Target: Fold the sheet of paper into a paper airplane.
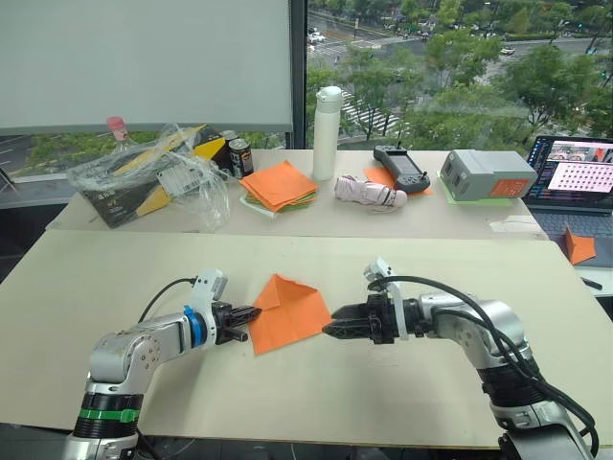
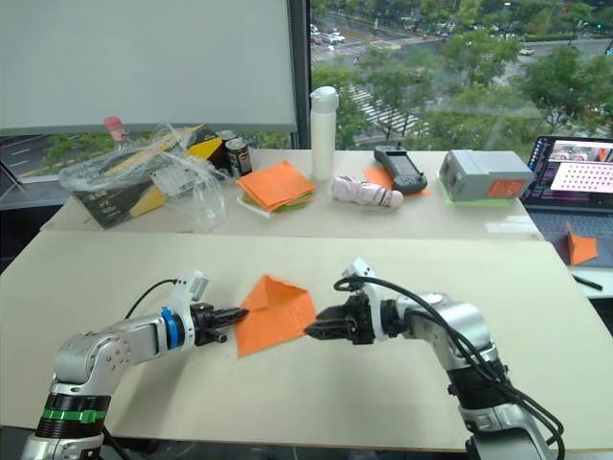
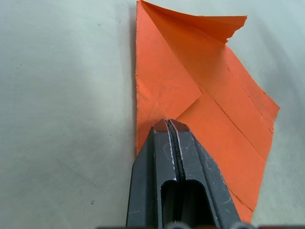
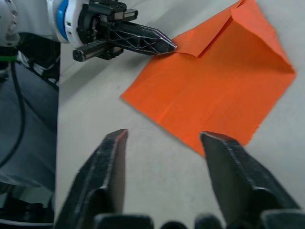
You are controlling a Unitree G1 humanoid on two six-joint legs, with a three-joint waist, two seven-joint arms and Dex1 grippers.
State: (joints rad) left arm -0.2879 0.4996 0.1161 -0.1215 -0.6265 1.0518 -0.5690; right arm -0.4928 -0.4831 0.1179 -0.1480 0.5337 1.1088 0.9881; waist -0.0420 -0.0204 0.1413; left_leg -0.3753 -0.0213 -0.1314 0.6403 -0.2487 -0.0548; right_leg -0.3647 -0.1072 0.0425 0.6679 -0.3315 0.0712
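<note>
A wide pale beige table [image 1: 115,287] fills the near scene, its top smooth with only faint specks. Behind it stands a second table of the same tone [image 1: 450,216], set against a large window [image 1: 460,67] looking down on green trees and a road with cars; a white roller blind [image 1: 144,62] covers the window's left part.

On the far table, from the larger things down: an open laptop [image 1: 572,182] at the right edge, its screen showing a grid of small pink tiles, too small to read; a crumpled clear plastic bag over a black and yellow box [image 1: 153,177]; a grey rectangular box with an orange patch [image 1: 486,174], no legible writing; a thick stack of orange and green sheets [image 1: 279,185]; a tall white bottle [image 1: 327,120]; a black handheld controller [image 1: 401,168]; a small dark can [image 1: 239,158], its label unreadable. A small orange folded piece [image 1: 578,246] lies by the laptop.

On the near table, between the two arms, lies the bright-orange sheet of paper [image 1: 285,311], partly folded, with one corner turned over and creases across it. The left gripper [image 1: 251,313] has its black fingers pressed together, their tips resting on the paper's left edge. The right gripper [image 4: 164,138] is spread wide, just off the paper's right edge, not touching it.
</note>
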